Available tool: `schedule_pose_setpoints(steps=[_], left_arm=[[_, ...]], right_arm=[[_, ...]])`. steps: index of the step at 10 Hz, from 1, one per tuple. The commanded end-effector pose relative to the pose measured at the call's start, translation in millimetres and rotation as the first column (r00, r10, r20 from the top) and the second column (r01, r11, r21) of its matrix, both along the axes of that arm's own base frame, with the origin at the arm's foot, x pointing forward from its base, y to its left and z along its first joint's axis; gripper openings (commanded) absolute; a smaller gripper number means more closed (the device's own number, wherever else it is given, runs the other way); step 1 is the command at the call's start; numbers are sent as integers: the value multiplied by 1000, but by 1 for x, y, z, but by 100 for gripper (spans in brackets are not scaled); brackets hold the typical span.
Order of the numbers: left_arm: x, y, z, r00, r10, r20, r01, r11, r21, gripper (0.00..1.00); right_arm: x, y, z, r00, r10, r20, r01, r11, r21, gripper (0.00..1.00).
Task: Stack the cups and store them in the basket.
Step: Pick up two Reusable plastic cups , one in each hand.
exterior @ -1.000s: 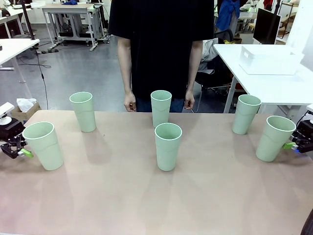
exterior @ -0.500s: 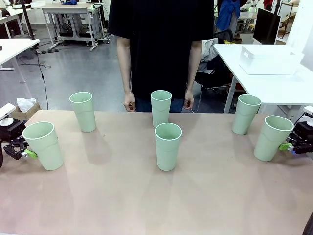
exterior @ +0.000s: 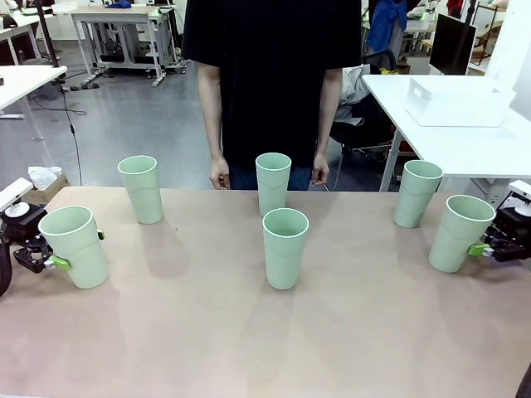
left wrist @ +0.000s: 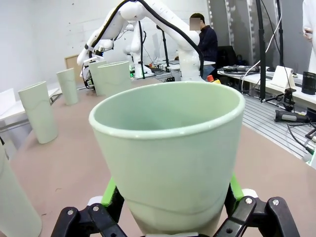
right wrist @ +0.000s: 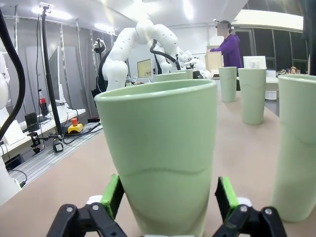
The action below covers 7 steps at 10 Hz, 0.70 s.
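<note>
Six pale mint-green cups stand on the tan table. My left gripper (exterior: 79, 250) is open around the leftmost cup (exterior: 75, 246), which stands upright; in the left wrist view its green pads (left wrist: 111, 190) are on both sides of that cup (left wrist: 168, 143). On the far right, my right gripper (exterior: 465, 245) is open around an upright cup (exterior: 459, 233), seen close up (right wrist: 163, 153) between the pads (right wrist: 112, 195). The other cups stand free at back left (exterior: 141, 189), centre back (exterior: 273, 182), centre front (exterior: 285, 247) and back right (exterior: 416, 193). The white basket (exterior: 456, 104) sits on a side table.
A person in a black shirt stands at the far edge, with hands (exterior: 220, 174) hanging beside the centre back cup. The white side table (exterior: 465, 145) is at the right rear. Bare tabletop (exterior: 182, 332) stretches across the front.
Both grippers have moved in around their cups. The right cup has shifted a little toward the middle and stayed upright. The left cup still stands upright.
</note>
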State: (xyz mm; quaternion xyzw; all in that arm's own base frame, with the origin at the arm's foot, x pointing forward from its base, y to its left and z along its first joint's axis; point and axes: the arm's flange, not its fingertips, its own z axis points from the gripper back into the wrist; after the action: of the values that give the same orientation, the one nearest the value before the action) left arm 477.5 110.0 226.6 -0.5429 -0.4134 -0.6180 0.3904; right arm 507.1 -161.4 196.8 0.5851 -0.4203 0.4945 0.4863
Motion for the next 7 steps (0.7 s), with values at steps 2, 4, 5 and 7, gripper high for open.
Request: schedule_pose_setpoints(steps=[2, 4, 5, 7], left_arm=[[-13, -8, 3, 998, 39, 50, -37, 999, -38, 100], [-15, -11, 2, 998, 31, 51, -30, 999, -31, 100], [-16, -12, 1, 999, 26, 47, -25, 999, -30, 100], [-17, -13, -1, 998, 27, 49, -26, 999, -34, 100]], right_arm=[[-5, 18, 4, 999, -37, -30, 36, 999, -12, 100], [-8, 25, 2, 999, -29, -33, 28, 999, -19, 100], [-9, 28, 2, 999, -27, -34, 26, 999, -21, 100], [-11, 32, 0, 999, -25, -34, 25, 999, -24, 100]])
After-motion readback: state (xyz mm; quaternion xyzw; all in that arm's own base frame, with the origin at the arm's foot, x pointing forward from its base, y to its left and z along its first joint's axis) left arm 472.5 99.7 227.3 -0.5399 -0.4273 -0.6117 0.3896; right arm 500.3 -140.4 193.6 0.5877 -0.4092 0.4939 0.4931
